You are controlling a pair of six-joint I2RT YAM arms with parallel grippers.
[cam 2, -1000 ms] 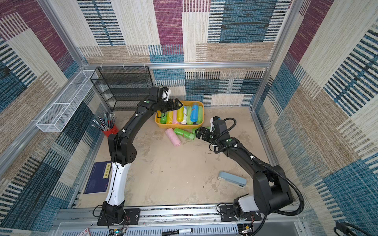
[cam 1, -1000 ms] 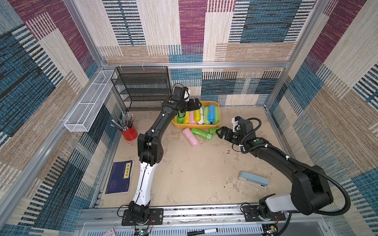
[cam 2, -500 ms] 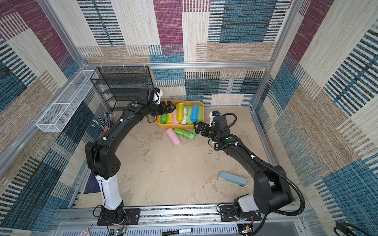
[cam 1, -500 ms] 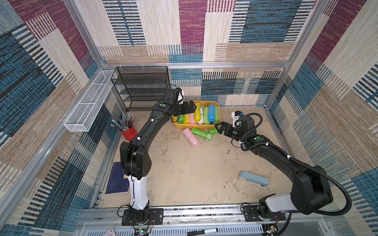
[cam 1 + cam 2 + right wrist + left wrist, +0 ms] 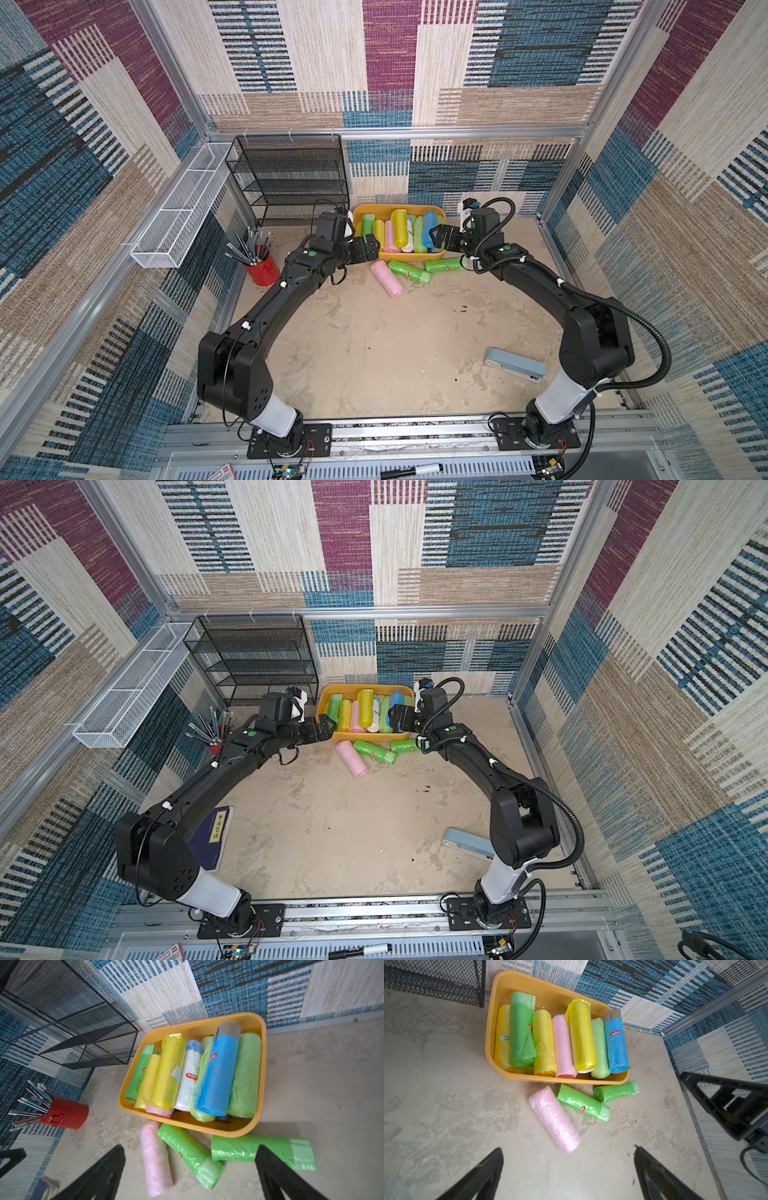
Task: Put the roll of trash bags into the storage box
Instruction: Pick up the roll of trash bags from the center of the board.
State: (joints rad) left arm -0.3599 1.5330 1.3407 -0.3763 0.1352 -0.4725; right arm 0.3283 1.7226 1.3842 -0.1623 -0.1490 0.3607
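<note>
Both arms reach toward the storage box (image 5: 358, 212), set in the upper middle of both top views at the far edge of the surface (image 5: 374, 332) (a spot either arm can serve, I judge). The left gripper (image 5: 371, 249) hangs by the box's lower-left corner and the right gripper (image 5: 435, 239) over its lower-right corner. Both pairs of jaws stand wide apart and empty, which reads as readiness for a pick.

Inside the box the rolls lie parallel. A yellow roll (image 5: 581, 1034) and a blue roll (image 5: 615, 1043) ride on top, seemingly because the bottom layer is full.

Three rolls lie outside, just below the box in the left wrist view: a pink roll (image 5: 554, 1119), a green roll (image 5: 583, 1102) just beside it, and a second green roll (image 5: 615, 1091) near the box's front wall. All three are thin, crinkled, glossy film. The green ones end in a paler loose band, and one shows a small red label.
</note>
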